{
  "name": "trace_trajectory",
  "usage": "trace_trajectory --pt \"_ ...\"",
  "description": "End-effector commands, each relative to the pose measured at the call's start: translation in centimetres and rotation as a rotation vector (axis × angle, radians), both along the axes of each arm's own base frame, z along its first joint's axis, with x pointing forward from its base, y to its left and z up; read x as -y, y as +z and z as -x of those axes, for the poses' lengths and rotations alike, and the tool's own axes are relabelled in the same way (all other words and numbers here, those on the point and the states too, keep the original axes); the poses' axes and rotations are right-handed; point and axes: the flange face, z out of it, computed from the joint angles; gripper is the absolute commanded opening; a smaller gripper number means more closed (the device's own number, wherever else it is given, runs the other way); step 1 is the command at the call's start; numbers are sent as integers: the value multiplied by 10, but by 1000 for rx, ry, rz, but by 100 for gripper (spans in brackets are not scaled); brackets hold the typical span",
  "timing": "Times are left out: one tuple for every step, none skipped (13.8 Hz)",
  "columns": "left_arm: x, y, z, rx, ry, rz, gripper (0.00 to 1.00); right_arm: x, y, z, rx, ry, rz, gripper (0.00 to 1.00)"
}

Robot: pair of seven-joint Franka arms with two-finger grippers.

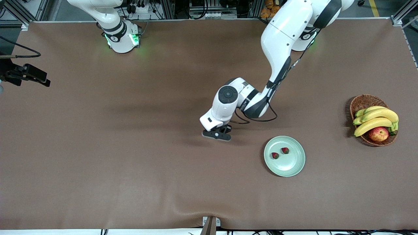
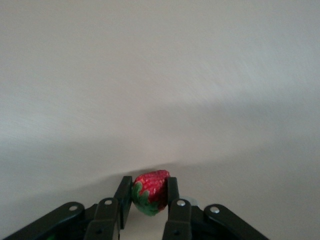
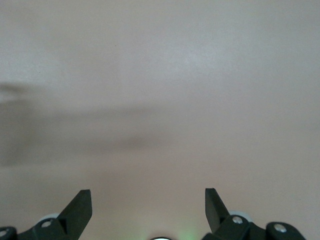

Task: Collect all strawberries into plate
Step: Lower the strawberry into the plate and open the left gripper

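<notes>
Start at the right arm's end of the table (image 1: 98,147): your right arm waits there, drawn back by its base. Its right claw (image 3: 148,210) shows in the front view and the right wrist view, over bare brown table, fingers (image 3: 80,207) spread wide with nothing between them.

Moving along to the middle, your left arm reaches out from its base and bends down so that the left claw (image 1: 217,133) sits low at the table. In the left wrist view the left claw (image 2: 150,197) is closed on a berry (image 2: 150,192). Both fingers (image 2: 123,197) press its sides, and it fills the gap between them. The berry's long axis runs along the fingers: the red tip points out past the fingertips and the green cap faces back toward the wrist. From the front you cannot see this berry; the claw covers it.

Next, nearer the front camera than the claw and toward the left arm's end, lies the mint-green plate (image 1: 294,166). Two berries (image 1: 275,155) lie in it, close together but apart, in the half toward the claw. The second berry (image 1: 285,150) lies a little farther from the camera than the first. Which way their tips point you cannot tell.

Last, near the left arm's end, a basket (image 1: 359,102) holds bananas (image 1: 375,117) and an apple (image 1: 378,133), well apart from the plate.
</notes>
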Motion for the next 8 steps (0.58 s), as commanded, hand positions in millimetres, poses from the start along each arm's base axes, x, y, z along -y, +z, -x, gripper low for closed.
trace_trajectory --pt "-46 56 -30 26 -24 -50 0 17 14 18 -5 -28 12 100" --pt "-70 71 -44 30 -39 -63 0 24 19 18 3 -53 5 100" --pt "-98 81 -58 28 -62 -79 0 34 25 17 21 -72 -1 100" --pt "-133 87 -72 17 -95 -103 0 35 28 16 32 -75 -4 100" --pt "-167 86 -83 0 -116 -120 0 35 29 16 35 -74 -3 100" --pt "-198 81 -88 -15 -131 -133 0 35 29 16 38 -75 -2 100" --pt "-217 79 -94 -19 -151 -140 0 36 31 16 41 -77 -2 100" --pt "-238 74 -101 -24 -174 -146 0 35 31 16 42 -73 2 100"
